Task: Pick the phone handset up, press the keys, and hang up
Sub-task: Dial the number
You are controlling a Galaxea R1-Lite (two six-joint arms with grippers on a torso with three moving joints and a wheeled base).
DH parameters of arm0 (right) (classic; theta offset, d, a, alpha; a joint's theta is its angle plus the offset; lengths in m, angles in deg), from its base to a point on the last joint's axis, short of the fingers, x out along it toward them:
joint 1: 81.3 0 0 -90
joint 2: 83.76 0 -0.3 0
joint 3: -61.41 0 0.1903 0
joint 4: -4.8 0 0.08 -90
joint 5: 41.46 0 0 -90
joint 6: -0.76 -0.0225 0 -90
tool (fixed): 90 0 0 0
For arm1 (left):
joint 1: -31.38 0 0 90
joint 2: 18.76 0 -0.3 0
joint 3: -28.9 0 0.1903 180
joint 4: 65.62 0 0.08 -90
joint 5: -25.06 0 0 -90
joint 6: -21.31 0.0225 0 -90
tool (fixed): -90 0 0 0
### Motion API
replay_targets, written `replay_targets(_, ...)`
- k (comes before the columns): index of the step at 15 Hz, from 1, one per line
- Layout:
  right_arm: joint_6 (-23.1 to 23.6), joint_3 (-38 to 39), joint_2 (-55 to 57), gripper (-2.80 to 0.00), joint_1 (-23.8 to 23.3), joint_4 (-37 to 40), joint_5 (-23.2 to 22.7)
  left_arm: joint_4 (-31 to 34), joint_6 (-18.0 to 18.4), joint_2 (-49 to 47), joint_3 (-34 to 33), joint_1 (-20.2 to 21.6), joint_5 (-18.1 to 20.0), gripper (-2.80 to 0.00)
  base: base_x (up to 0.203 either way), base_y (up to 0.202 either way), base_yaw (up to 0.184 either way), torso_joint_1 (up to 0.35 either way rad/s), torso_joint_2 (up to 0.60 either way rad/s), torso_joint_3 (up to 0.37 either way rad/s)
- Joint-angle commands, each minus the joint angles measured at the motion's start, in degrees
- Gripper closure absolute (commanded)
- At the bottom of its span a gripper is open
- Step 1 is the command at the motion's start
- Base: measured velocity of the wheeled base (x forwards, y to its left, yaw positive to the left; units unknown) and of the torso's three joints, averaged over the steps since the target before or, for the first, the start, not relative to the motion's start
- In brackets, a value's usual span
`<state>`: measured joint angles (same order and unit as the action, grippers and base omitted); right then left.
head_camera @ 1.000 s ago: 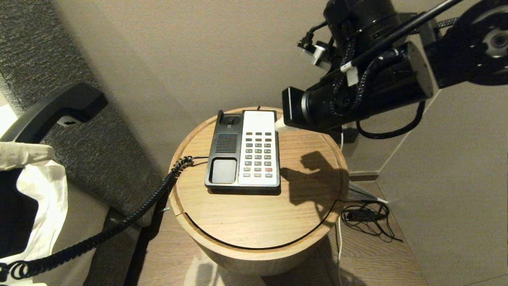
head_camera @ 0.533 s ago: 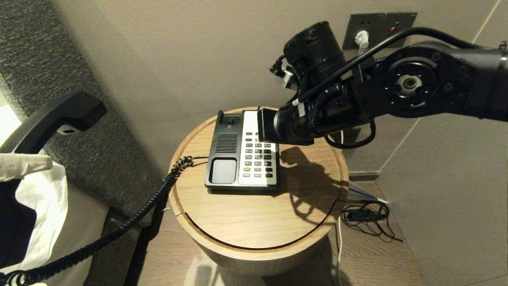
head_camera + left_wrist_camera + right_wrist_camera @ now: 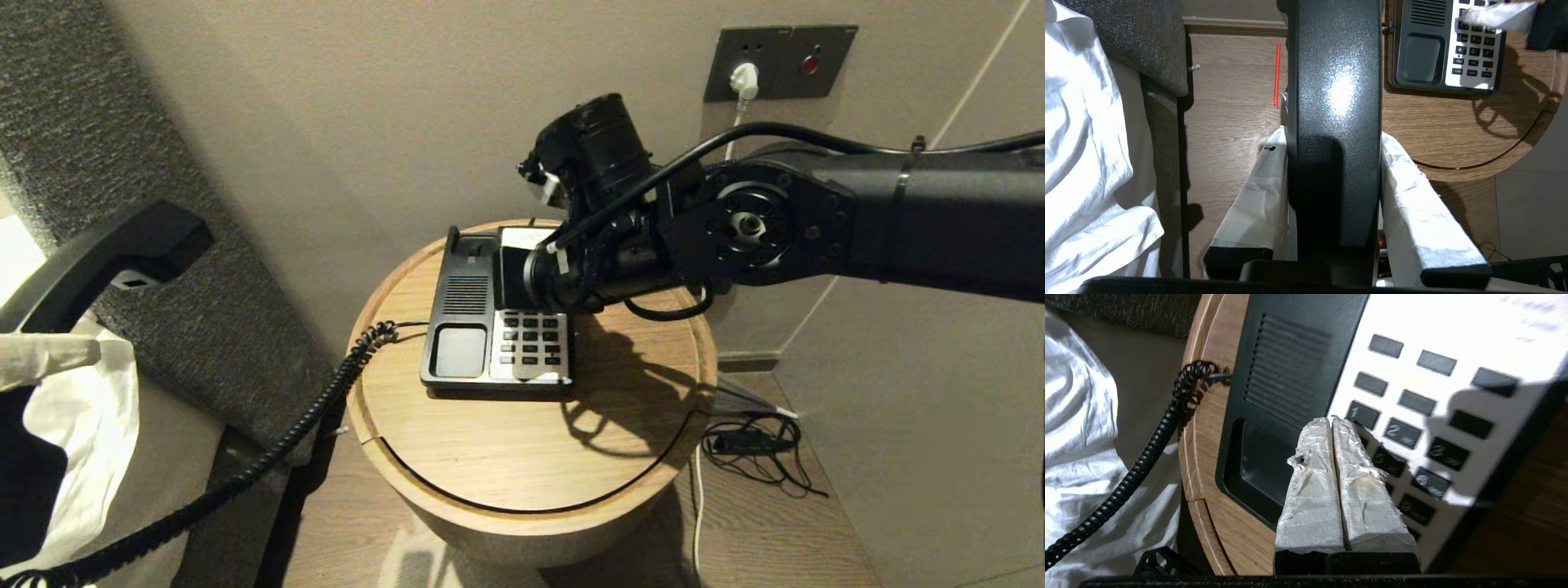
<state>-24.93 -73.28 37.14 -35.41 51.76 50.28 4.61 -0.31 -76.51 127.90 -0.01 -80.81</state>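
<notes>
Handset point(image 3: 106, 253) is off the cradle, held up at the robot's far left, well apart from the phone base point(image 3: 494, 314). The left claw point(image 3: 1333, 163) pinches it: in the left wrist view the black handset body fills the gap between the two white-wrapped fingers point(image 3: 1412, 196), both touching its sides. The coiled cord point(image 3: 269, 449) runs from the base's left edge down off the tabletop point(image 3: 522, 457) toward the handset.

The right claw point(image 3: 1331, 420) has its fingers pressed together, nothing between them, forming one blunt tip. In the right wrist view that tip sits over the boundary between the black cradle side and the white keypad point(image 3: 1412, 416), just beside the "1" key point(image 3: 1363, 415). Whether it touches the panel: cannot tell.

Key relation: the digit keys lie ahead of and to the right of the tip, so the keypad is on the side away from the cradle. The base's long axis runs away from the robot, with key rows crossing it. The right arm is the nearer one to the keys; the left is occupied.

Judgement: key-pressing step in hand; hang-up not yet done. The tip is wide next to a key, so it may catch two at once.
</notes>
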Motion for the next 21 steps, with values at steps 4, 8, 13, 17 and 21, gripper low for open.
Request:
replay_targets(4, 0.0, -0.1, -0.2, 0.00, 0.0, 0.4, 0.1, 0.3, -0.3, -0.1, -0.1, 0.0, -0.1, 0.00, 0.000, 0.000, 0.000, 0.000, 0.00, 0.000)
replay_targets(8, 0.2, -0.5, -1.2, 0.00, -0.4, -0.3, 0.3, 0.3, -0.3, -0.1, -0.6, 0.0, 0.0, 0.00, 0.000, 0.000, 0.000, 0.000, 0.00, 0.000)
replay_targets(13, 1.1, -0.4, -0.4, 0.00, -1.4, -0.5, 0.5, 0.3, -0.3, -0.2, -1.0, 0.0, 0.1, 0.00, 0.000, 0.000, 0.000, 0.000, 0.00, 0.000)
replay_targets(17, 1.4, -0.4, 0.0, 0.00, -2.1, -0.5, 0.5, 0.3, -0.3, -0.2, -1.4, 0.0, 0.2, 0.00, 0.000, 0.000, 0.000, 0.000, 0.00, 0.000)
replay_targets(21, 1.4, -0.5, 0.6, 0.00, -2.1, -0.5, 0.5, 0.3, -0.3, -0.2, -1.9, 0.0, 0.3, 0.00, 0.000, 0.000, 0.000, 0.000, 0.00, 0.000)
